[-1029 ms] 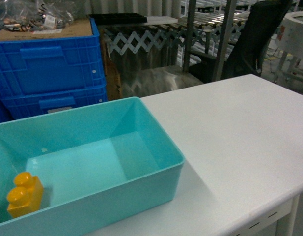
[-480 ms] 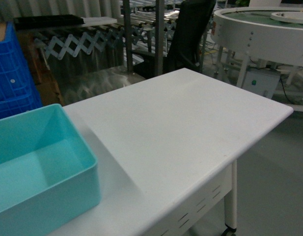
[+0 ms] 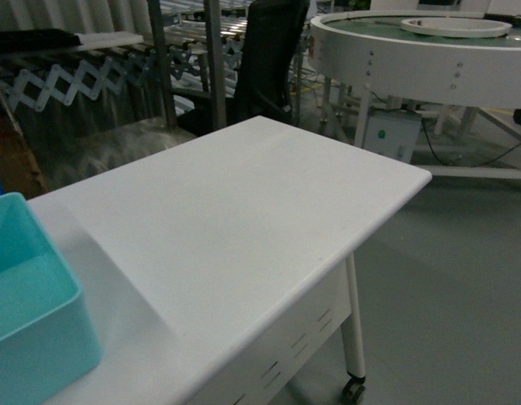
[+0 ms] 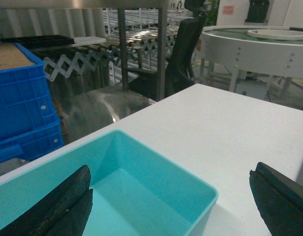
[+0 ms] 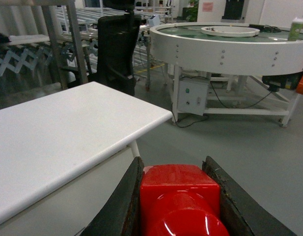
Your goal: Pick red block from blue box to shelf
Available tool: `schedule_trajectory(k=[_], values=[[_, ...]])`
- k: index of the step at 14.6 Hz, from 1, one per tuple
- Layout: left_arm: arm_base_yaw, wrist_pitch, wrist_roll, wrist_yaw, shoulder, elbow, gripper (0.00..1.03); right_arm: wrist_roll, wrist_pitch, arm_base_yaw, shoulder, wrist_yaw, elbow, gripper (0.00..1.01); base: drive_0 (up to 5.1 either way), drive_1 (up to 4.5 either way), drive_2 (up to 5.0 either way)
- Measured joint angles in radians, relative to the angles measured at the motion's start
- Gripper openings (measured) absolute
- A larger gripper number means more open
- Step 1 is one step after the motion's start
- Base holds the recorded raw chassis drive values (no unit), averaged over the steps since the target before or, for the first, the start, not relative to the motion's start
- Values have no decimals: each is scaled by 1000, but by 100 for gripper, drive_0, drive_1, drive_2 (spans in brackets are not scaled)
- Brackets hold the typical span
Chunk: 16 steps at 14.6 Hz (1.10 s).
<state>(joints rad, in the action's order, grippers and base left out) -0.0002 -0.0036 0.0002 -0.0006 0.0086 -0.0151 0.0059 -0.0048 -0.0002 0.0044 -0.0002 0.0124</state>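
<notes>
1. Right gripper (image 5: pixel 178 196): jaws closed narrowly on the red block (image 5: pixel 179 199), one finger pressed against each side face.
2. Red block: held off the white table (image 5: pixel 68 132), above the grey floor. Its round stud faces the wrist camera, toward 6 o'clock in that view (long axis cannot be told; the block looks cube-like).
3. Left gripper (image 4: pixel 171 196): jaws spread wide, holding nothing, one finger (image 4: pixel 53 206) above the blue box (image 4: pixel 156 187).
4. Blue box: resting on the table, at 8 o'clock in the head view.
5. White round conveyor (image 3: pixel 420 51): at 1 o'clock, well apart from the table.
</notes>
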Motion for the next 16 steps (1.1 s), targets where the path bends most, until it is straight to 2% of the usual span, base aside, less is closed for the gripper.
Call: schedule_trajectory(k=[16], values=[[0,0,0,0,0,0,98,0,0,0,0,0,0,28,-161,-161,-161]])
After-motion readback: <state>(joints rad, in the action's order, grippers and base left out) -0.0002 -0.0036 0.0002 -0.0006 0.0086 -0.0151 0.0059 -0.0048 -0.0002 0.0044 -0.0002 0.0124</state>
